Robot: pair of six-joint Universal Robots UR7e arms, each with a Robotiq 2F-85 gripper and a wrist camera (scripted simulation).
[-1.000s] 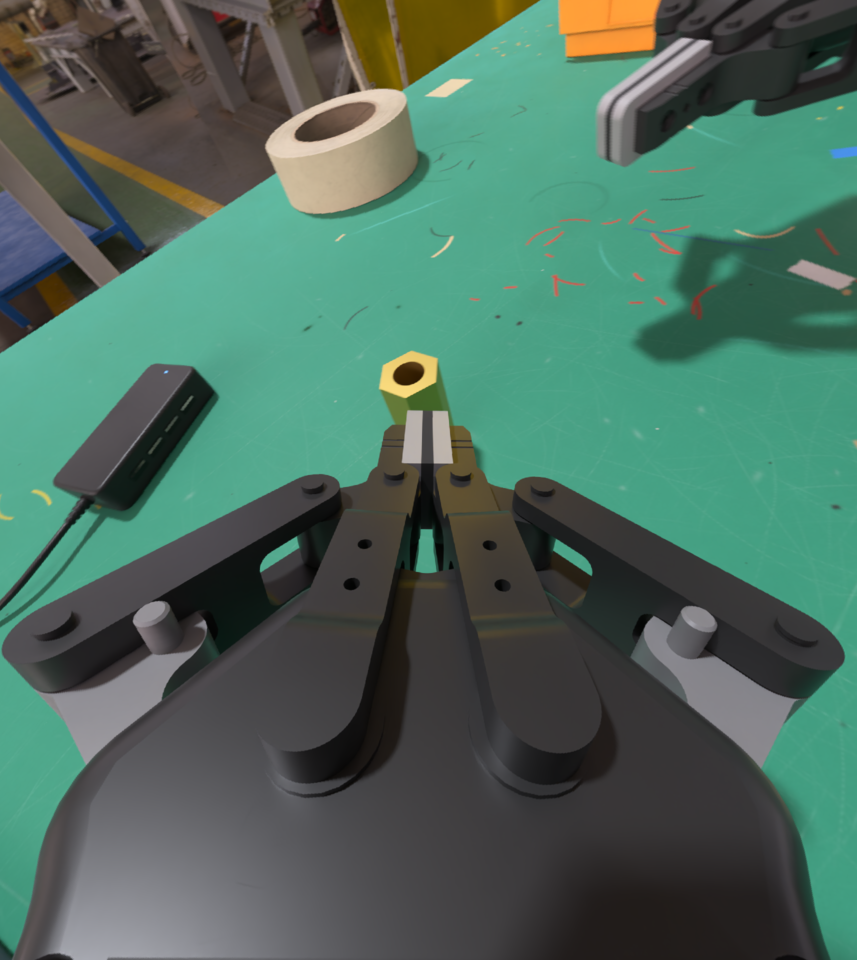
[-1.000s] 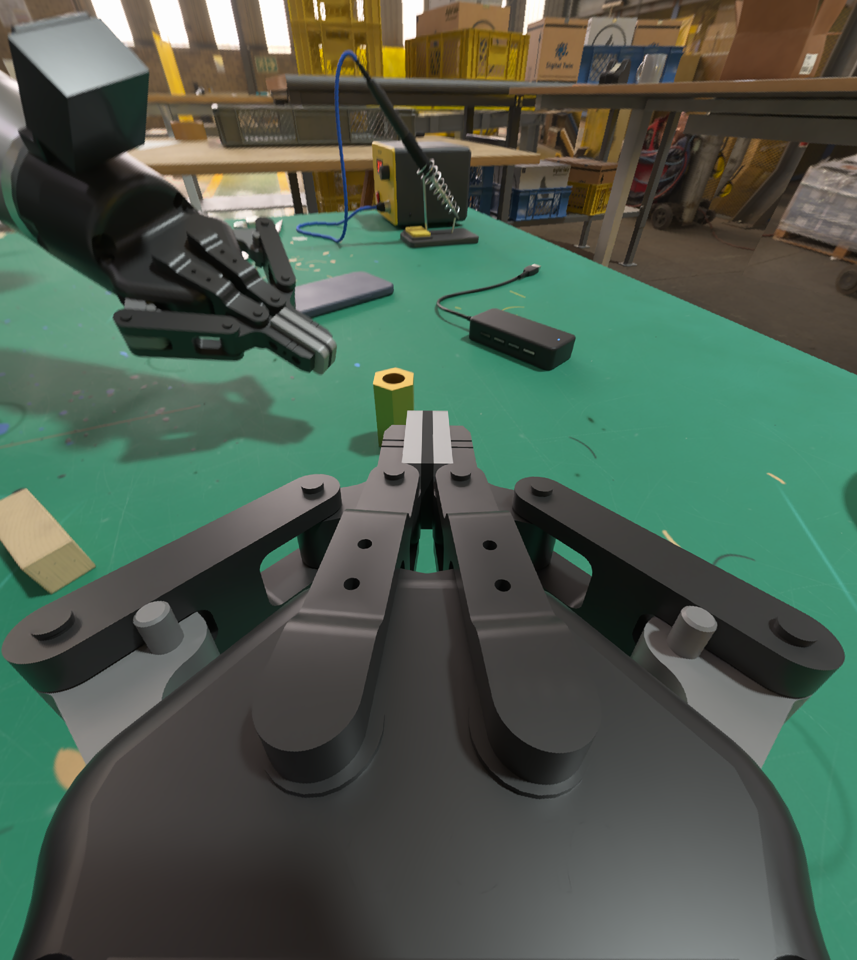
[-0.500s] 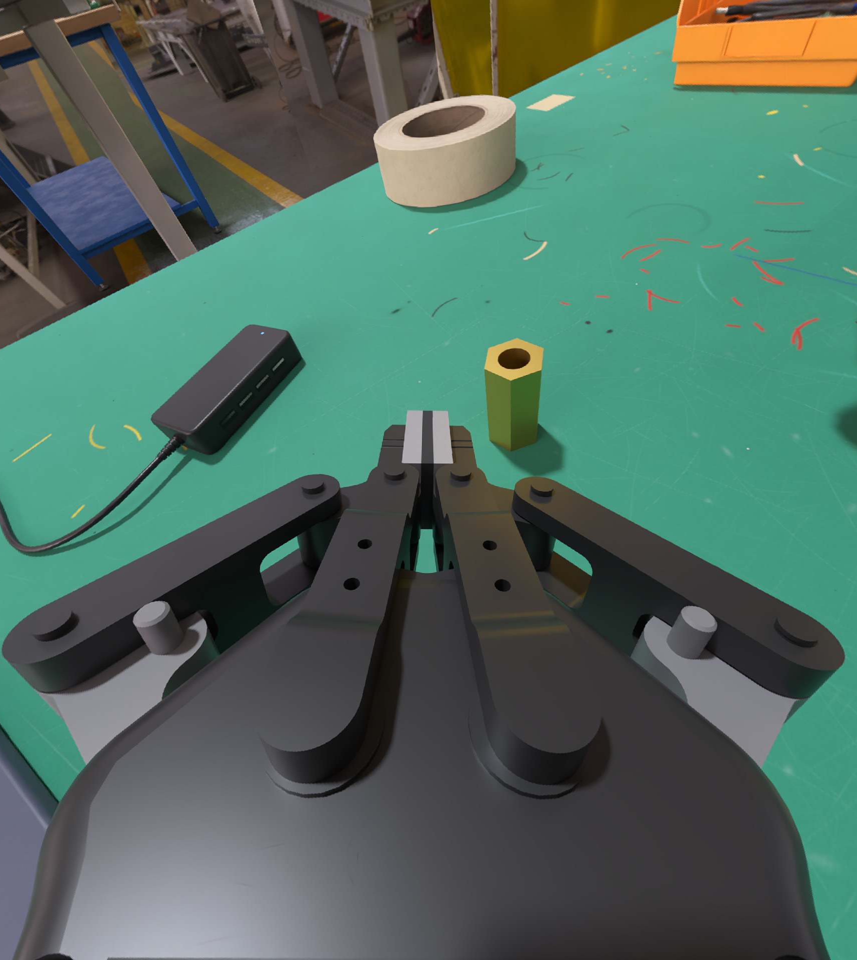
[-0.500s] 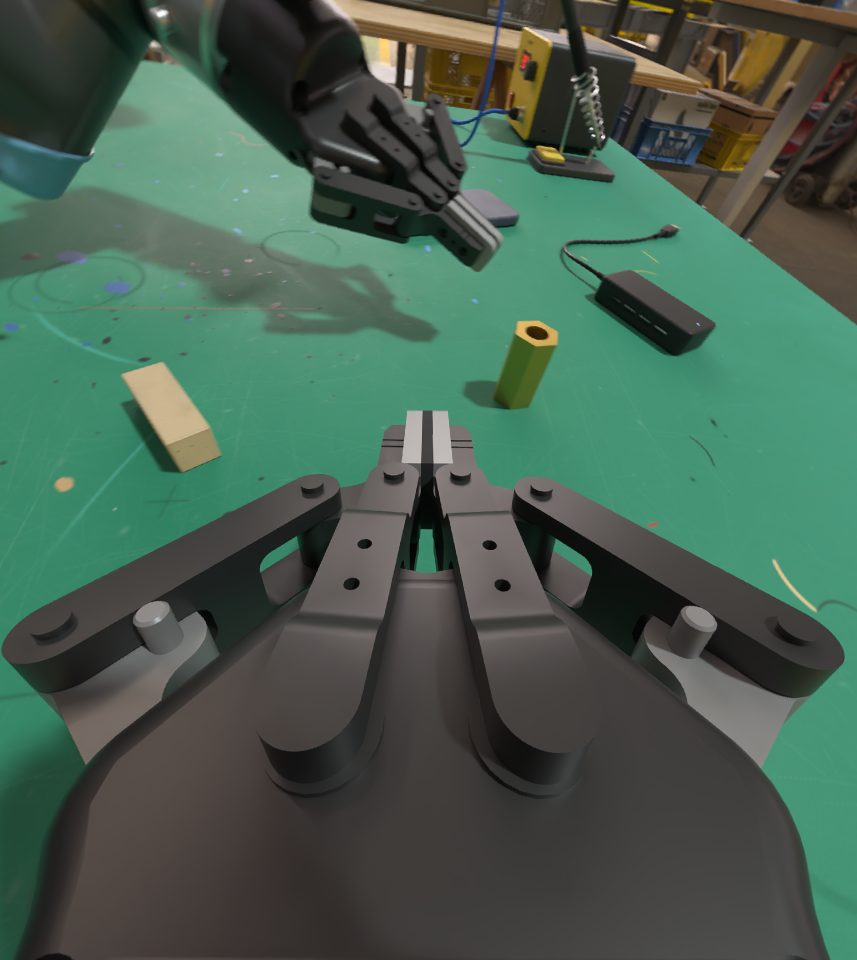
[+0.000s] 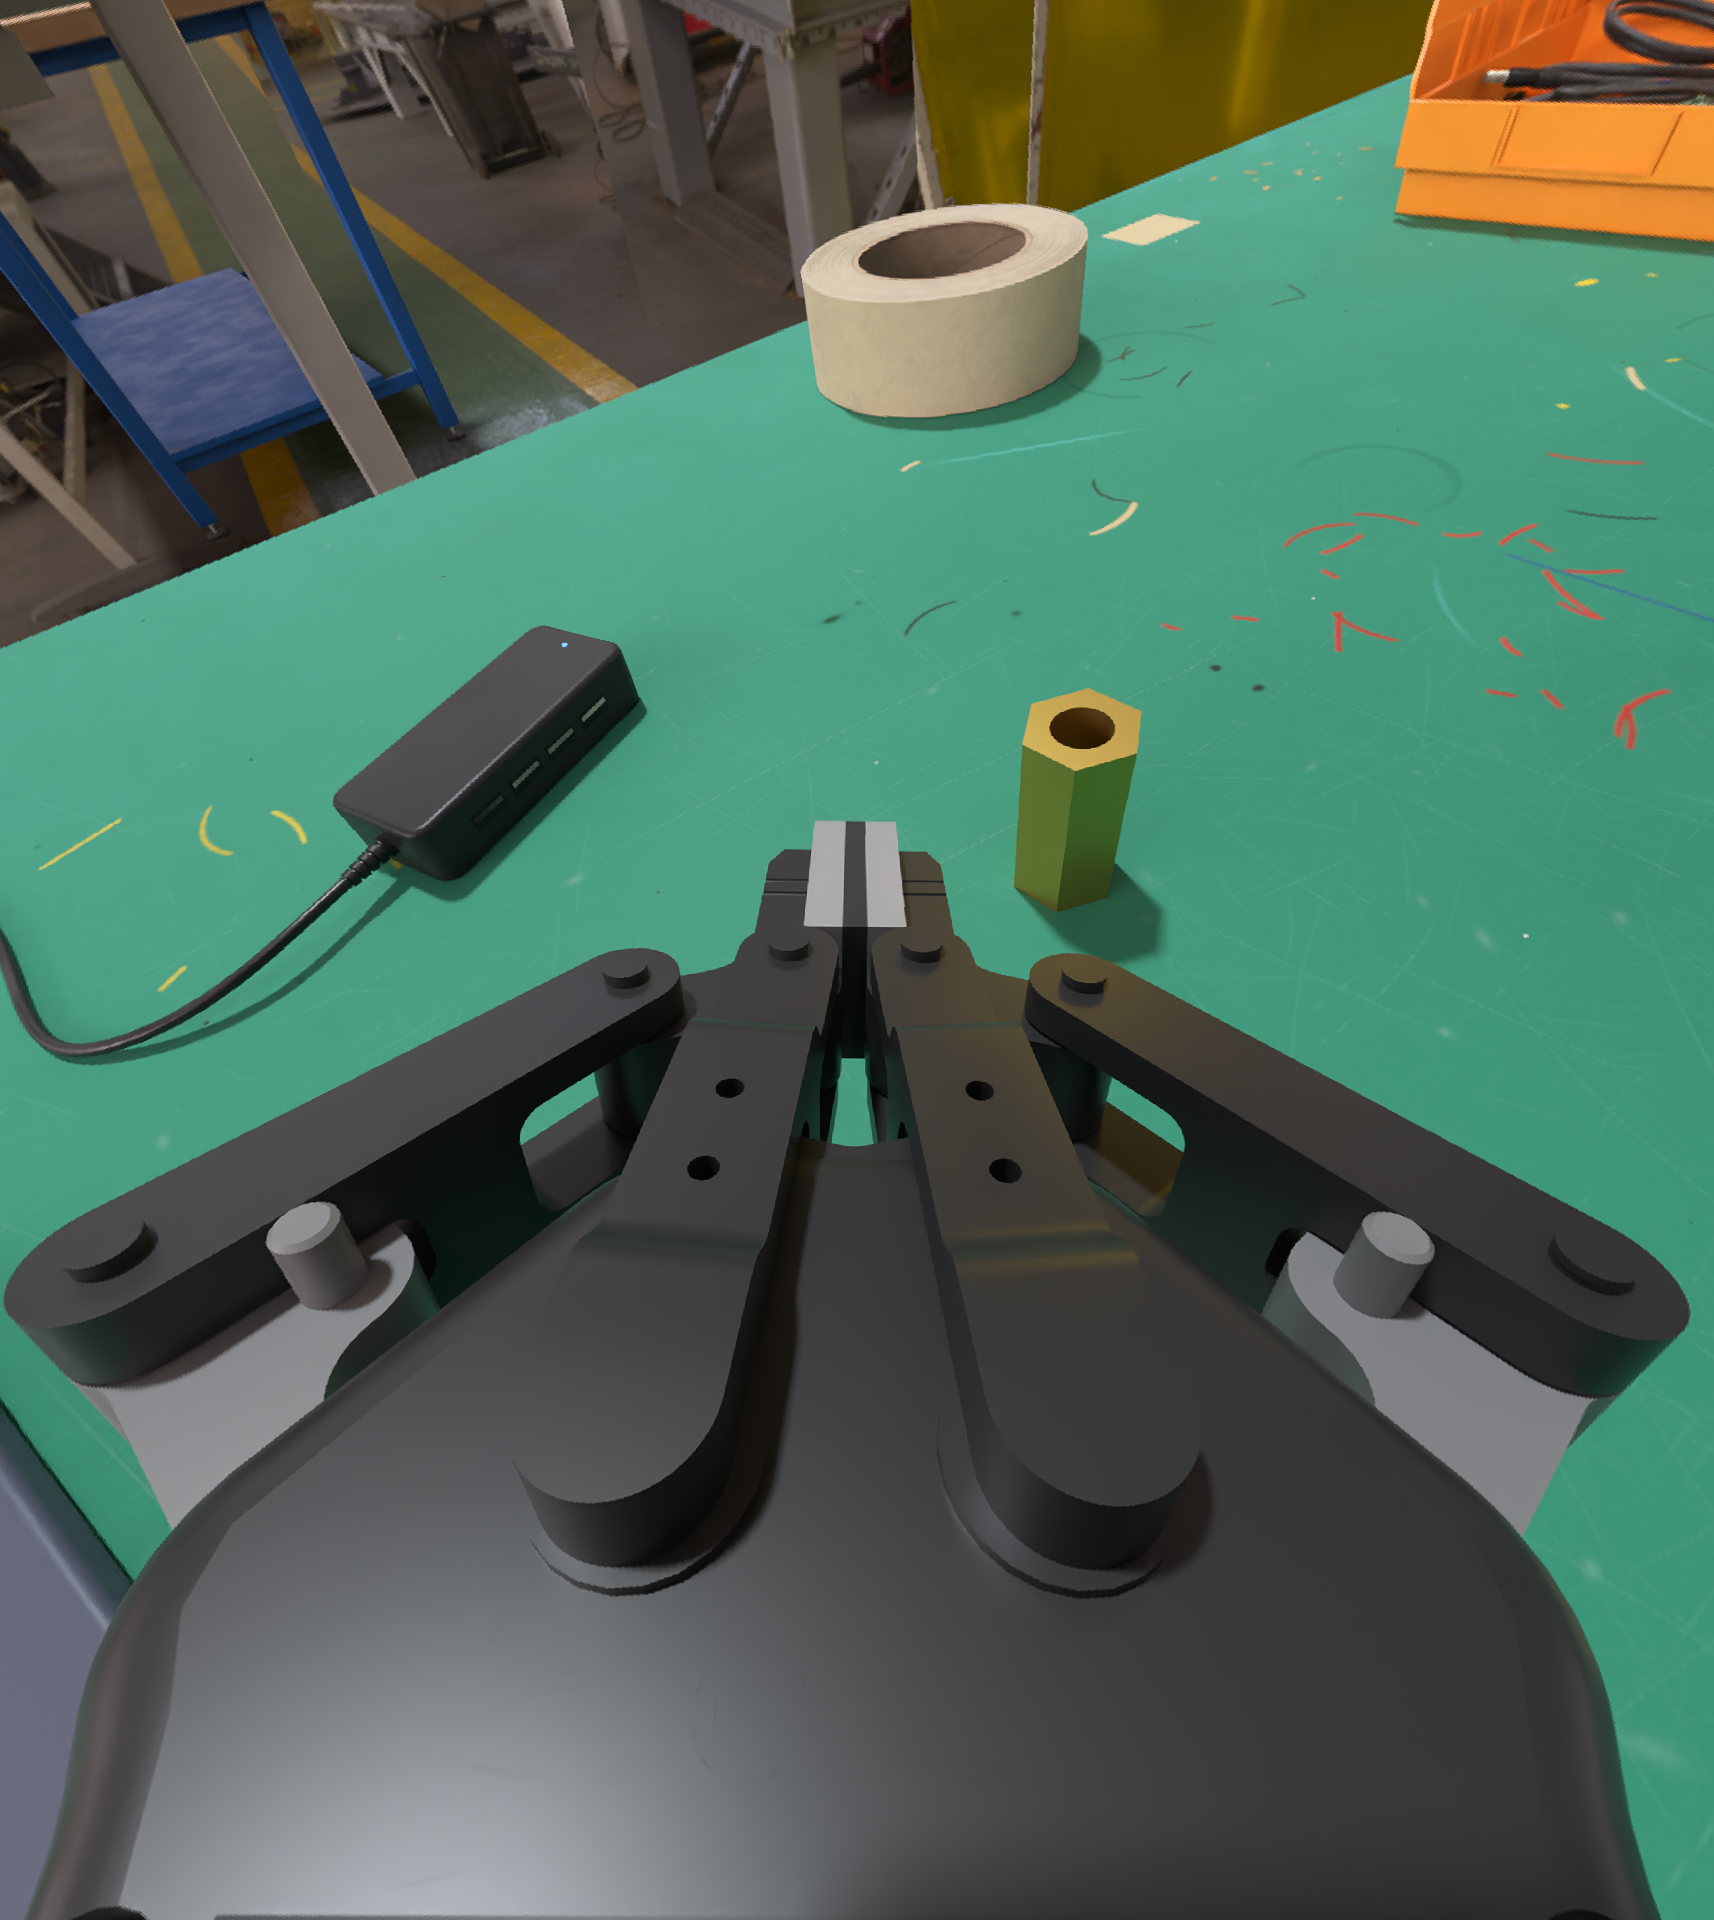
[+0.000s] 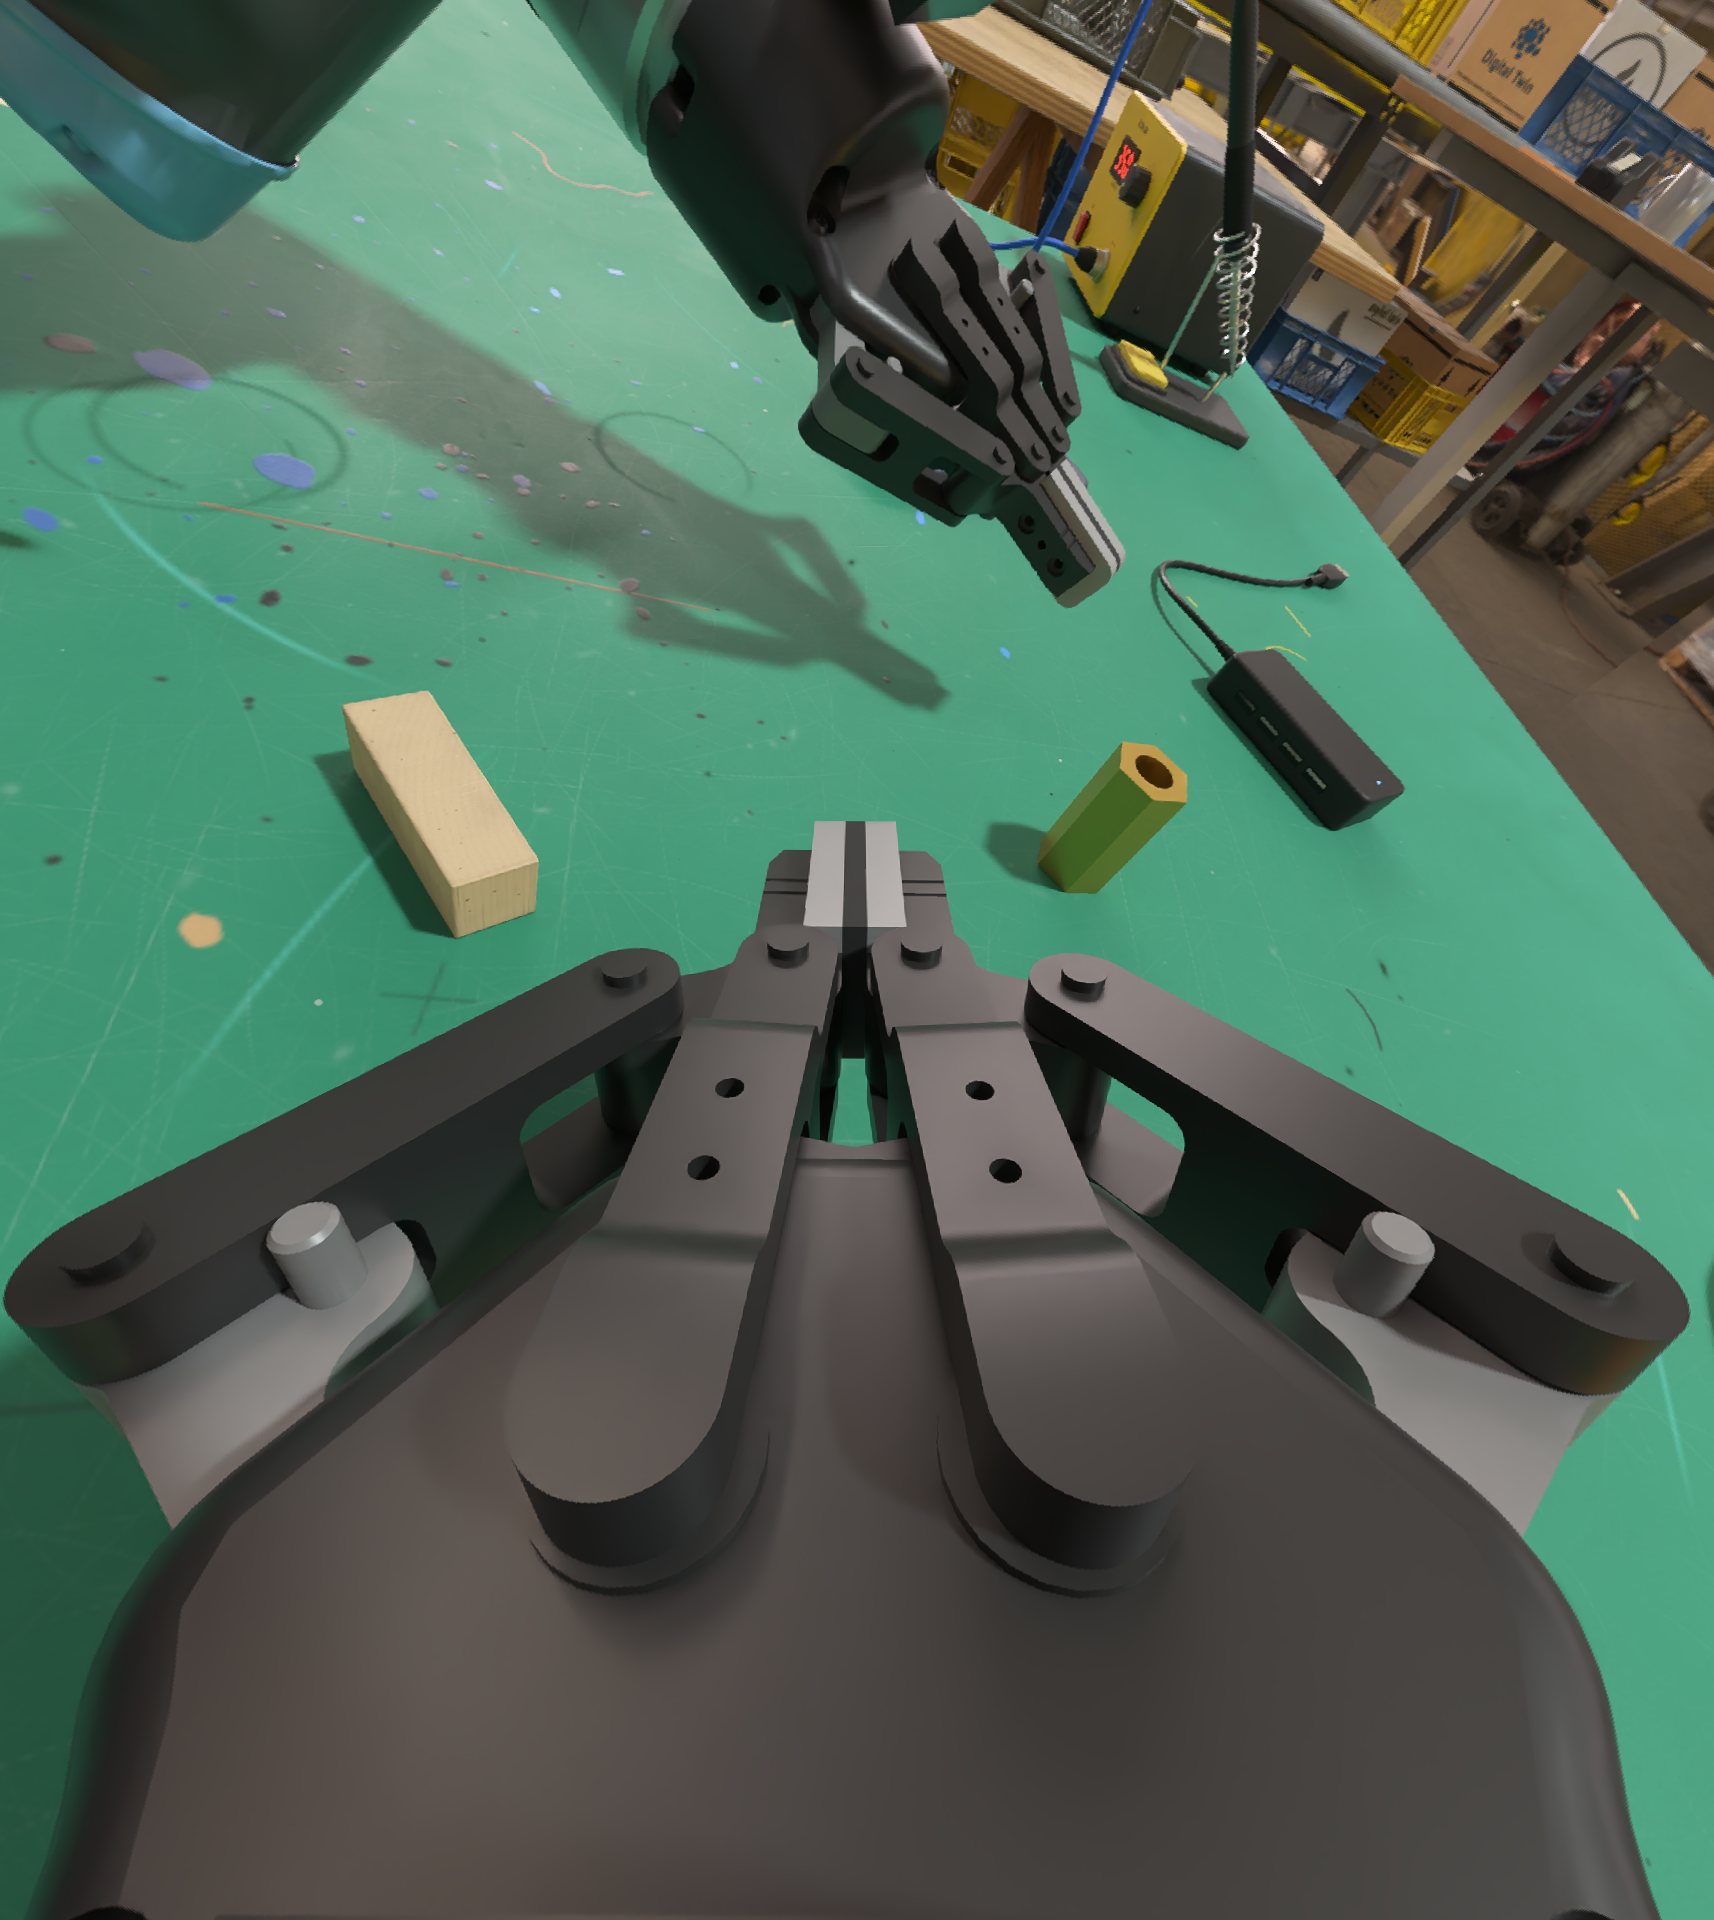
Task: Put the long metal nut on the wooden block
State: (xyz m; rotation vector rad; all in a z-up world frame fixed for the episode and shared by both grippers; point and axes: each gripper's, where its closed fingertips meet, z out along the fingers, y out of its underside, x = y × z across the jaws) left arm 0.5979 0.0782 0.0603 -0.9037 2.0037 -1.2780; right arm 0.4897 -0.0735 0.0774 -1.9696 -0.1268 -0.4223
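Both arms had pulled back: the left gripper (image 5: 854,873) and right gripper (image 6: 854,873) were clenched empty. The long metal nut (image 6: 1113,819) stood ungrasped on the open table just ahead of the grippers, apart from the wooden block (image 6: 437,810).

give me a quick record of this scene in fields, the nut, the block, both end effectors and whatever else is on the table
nut: long yellow-green hexagonal metal nut, upright on green table, unheld
block: pale rectangular wooden block, lying flat, nothing on it
left end effector: shut, empty, beside nut
right end effector: shut, empty, between block and nut
other items: black USB hub, cream tape roll, orange bin
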